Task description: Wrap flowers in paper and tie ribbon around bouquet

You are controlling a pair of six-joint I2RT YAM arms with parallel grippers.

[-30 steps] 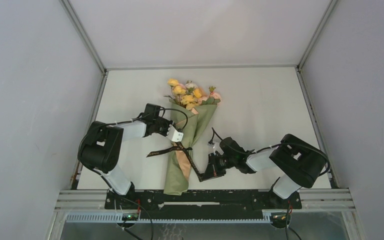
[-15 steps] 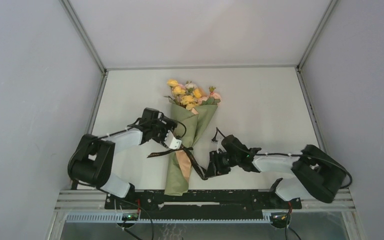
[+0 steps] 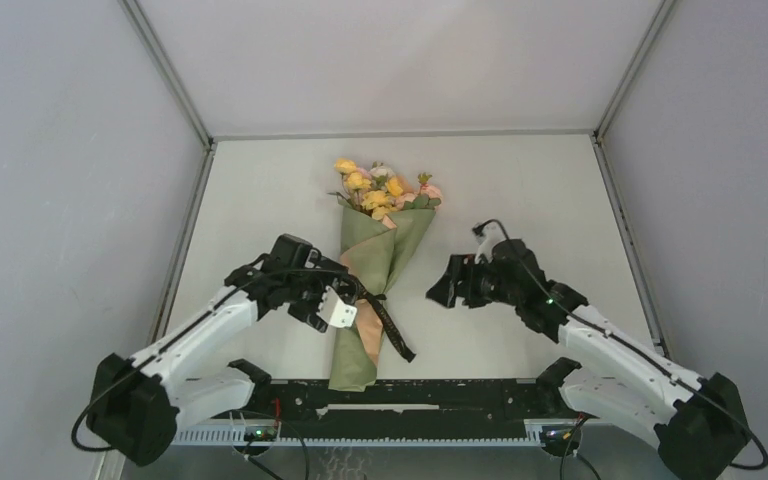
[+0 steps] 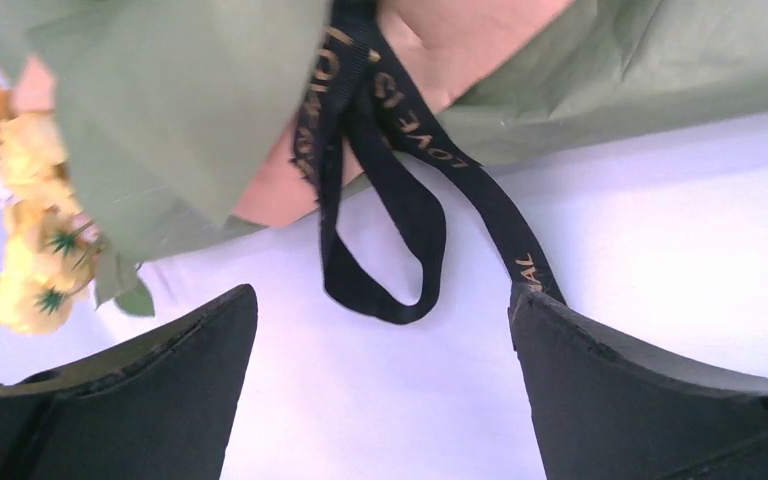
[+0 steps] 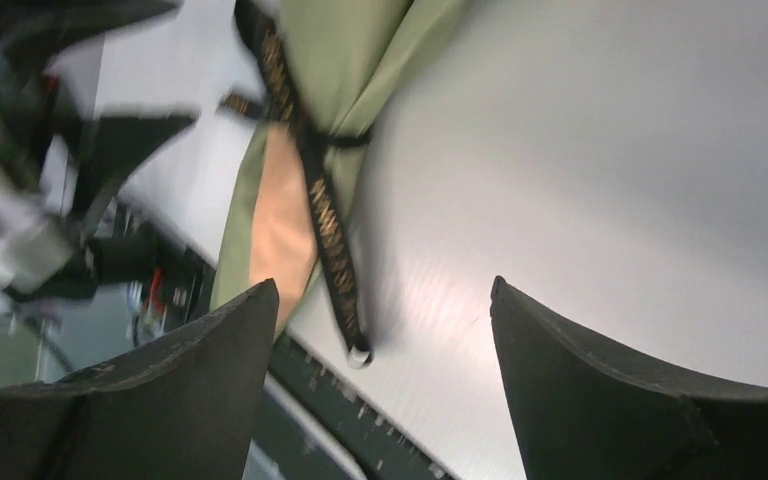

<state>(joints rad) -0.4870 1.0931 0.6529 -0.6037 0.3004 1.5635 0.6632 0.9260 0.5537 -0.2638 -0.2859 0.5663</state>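
Observation:
The bouquet lies on the white table with its blooms at the far end. The flowers are yellow and pink, in a cone of olive paper with peach lining. A black ribbon with gold lettering is tied round the cone's waist, and one end trails toward the near edge. My left gripper is open just left of the knot; a ribbon loop lies beyond its fingertips. My right gripper is open to the right of the cone and holds nothing, with the ribbon ahead of it.
A black rail runs along the near table edge under the cone's tip. Grey walls and a metal frame close in the table on three sides. The left arm's gripper shows blurred in the right wrist view.
Both grippers went from shut on the ribbon ends to open and let them go. The right arm drew back up and to the right; the left arm shifted toward the near edge.

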